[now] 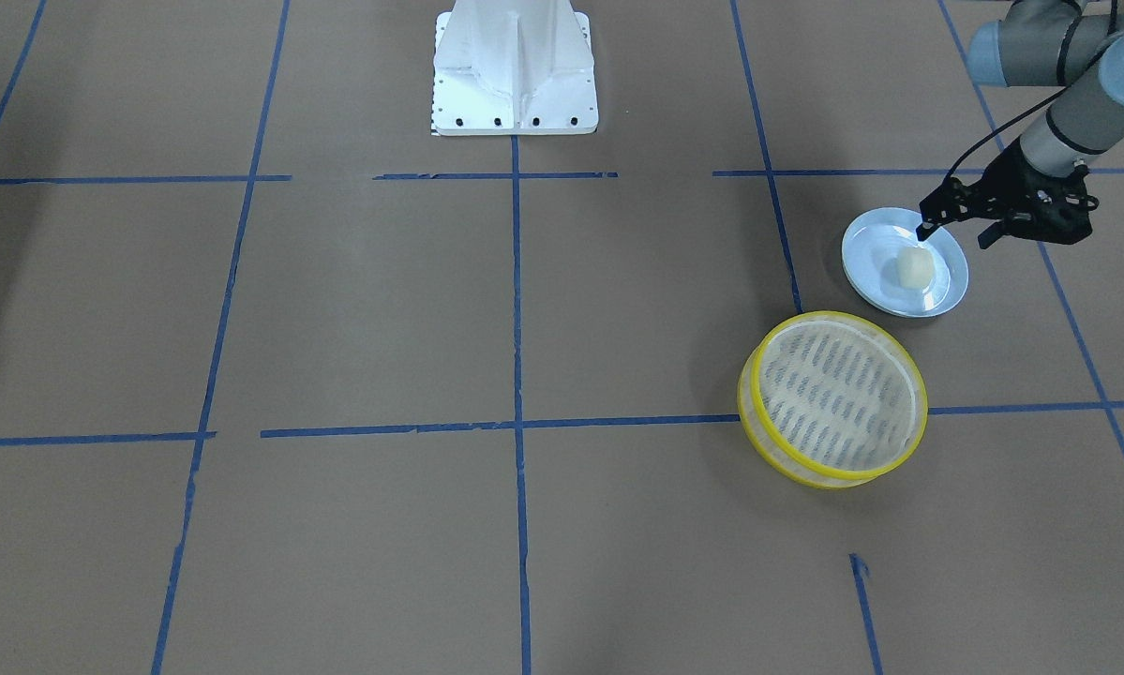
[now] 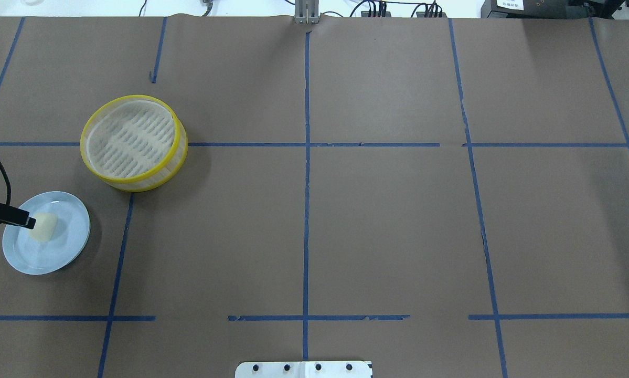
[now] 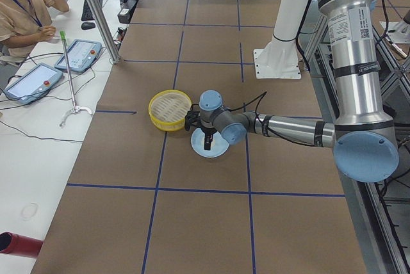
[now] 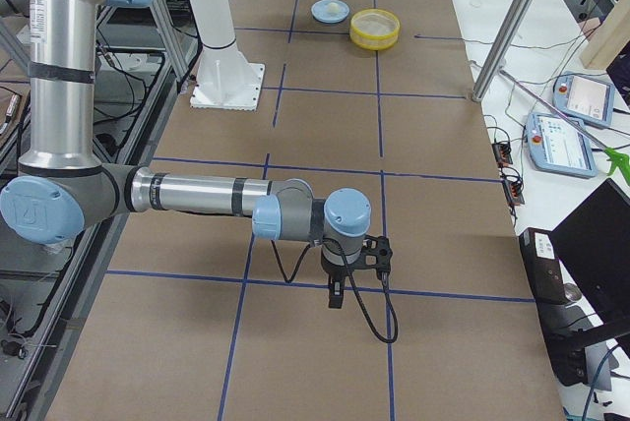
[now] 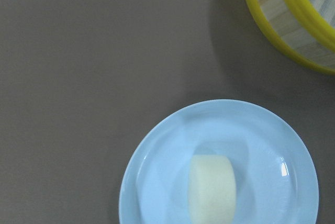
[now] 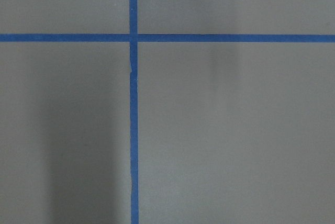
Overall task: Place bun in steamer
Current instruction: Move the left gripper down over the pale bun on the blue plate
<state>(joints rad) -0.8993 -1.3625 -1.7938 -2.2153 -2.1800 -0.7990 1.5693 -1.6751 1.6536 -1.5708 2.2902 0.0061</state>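
Observation:
The cream-white bun (image 1: 913, 267) lies on a pale blue plate (image 1: 876, 267). It also shows in the overhead view (image 2: 44, 227) and in the left wrist view (image 5: 212, 187). The yellow-rimmed steamer (image 1: 838, 398) stands empty beside the plate, and also shows in the overhead view (image 2: 133, 142). My left gripper (image 1: 953, 236) hovers over the plate's edge just above the bun, open and empty. One of its fingers (image 2: 23, 219) reaches the bun's side in the overhead view. My right gripper (image 4: 335, 295) shows only in the exterior right view, low over bare table far from the bun; it is open and empty.
The white robot base (image 1: 515, 70) stands at the table's robot side. Blue tape lines (image 2: 306, 184) cross the brown table. An operator (image 3: 22, 5) sits past the far edge with tablets (image 3: 80, 53).

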